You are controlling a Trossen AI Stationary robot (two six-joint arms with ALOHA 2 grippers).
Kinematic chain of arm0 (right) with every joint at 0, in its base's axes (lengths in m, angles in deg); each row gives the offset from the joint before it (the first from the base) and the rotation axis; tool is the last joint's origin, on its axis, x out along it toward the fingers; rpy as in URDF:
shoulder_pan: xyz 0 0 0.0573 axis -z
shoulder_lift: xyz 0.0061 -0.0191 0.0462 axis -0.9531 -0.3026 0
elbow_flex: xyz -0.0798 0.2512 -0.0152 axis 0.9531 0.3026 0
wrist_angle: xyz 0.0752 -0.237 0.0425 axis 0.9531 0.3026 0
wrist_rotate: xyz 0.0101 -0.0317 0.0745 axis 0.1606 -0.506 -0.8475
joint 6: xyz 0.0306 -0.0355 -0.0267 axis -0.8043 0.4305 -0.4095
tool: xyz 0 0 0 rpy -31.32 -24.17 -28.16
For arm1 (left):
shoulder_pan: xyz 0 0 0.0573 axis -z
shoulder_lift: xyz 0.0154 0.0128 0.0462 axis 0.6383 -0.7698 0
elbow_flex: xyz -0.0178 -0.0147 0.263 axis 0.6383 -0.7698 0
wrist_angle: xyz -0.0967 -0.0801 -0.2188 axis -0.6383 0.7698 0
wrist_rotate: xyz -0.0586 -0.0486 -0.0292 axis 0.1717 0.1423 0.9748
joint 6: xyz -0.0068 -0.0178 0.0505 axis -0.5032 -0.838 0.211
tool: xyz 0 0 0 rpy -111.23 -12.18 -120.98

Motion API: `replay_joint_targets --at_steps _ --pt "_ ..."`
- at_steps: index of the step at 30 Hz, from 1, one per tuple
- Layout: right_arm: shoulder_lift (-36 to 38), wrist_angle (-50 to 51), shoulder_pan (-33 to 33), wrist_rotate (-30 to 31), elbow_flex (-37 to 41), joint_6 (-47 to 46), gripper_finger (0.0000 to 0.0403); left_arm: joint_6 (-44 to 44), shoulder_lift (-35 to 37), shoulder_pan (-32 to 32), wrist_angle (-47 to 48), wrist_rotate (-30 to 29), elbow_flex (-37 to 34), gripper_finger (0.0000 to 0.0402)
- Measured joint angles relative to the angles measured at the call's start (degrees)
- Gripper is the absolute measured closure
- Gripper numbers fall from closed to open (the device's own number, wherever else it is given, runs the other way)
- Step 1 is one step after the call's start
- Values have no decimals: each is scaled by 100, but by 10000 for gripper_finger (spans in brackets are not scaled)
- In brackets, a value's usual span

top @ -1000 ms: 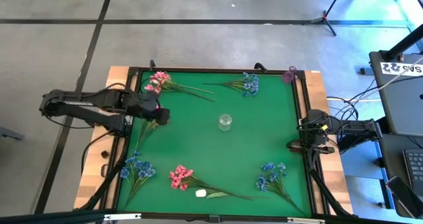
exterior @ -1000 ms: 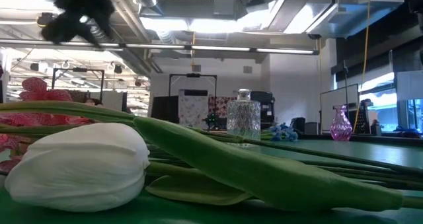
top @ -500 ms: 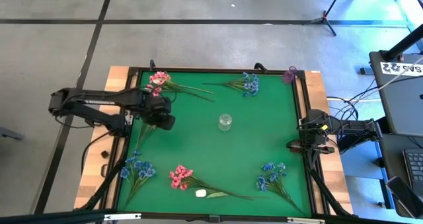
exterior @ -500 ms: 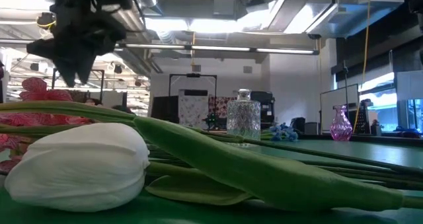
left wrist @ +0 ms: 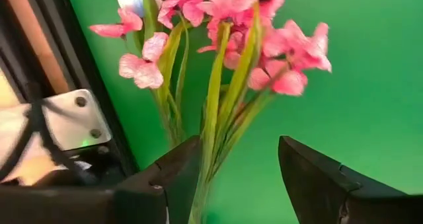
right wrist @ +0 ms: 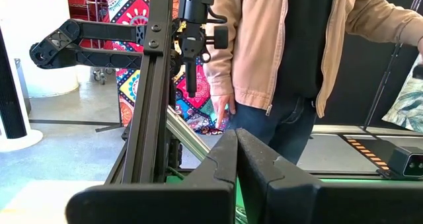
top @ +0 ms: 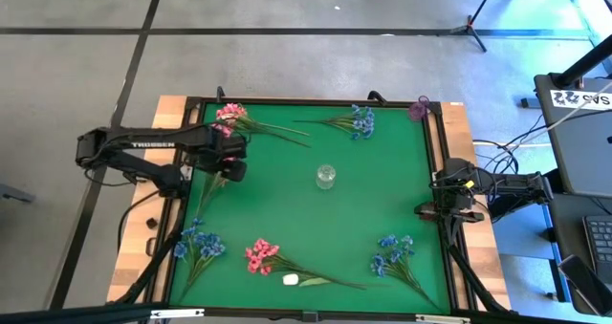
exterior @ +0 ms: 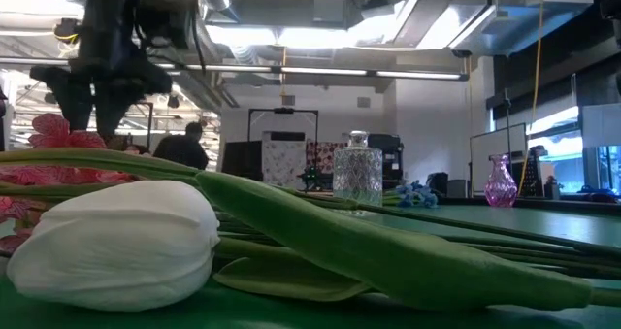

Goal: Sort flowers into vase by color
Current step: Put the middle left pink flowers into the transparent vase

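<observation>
A pink sprig point(top: 228, 119) lies flat on the green mat at the far left; its blooms also show in the left wrist view point(left wrist: 231, 26). My left gripper point(top: 232, 162) is open and points down over the sprig's stems point(left wrist: 211, 138), which run between its fingers near one of them. In the low view the left gripper point(exterior: 95, 125) hangs above the mat. A clear glass vase point(top: 326, 177) stands mid-table and a pink vase point(top: 420, 107) stands at the far right corner. My right gripper point(top: 427, 209) waits shut at the right edge.
Blue sprigs lie at the far side point(top: 360, 121), near left point(top: 198, 244) and near right point(top: 394, 252). A second pink sprig point(top: 260, 255) and a white bud point(top: 291, 279) lie near the front edge. A person point(right wrist: 291, 65) stands beyond the table's front edge.
My left gripper has come down from high above the mat and shifted a little toward the left edge, closer to the pink sprig at the far left. The flowers and vases have stayed where they were.
</observation>
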Motion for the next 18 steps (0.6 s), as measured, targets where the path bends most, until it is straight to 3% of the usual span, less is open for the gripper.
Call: replay_joint_targets --at_steps 7,14,18 --pt "0 -1 0 0 0 0 395 10 -828 -348 -297 -74 -417 203" --pt "2 -1 -1 0 0 0 395 101 -1408 -221 -761 -157 -578 204" --pt "0 -1 -2 0 0 0 395 -40 -1652 -122 -781 -226 -622 226"
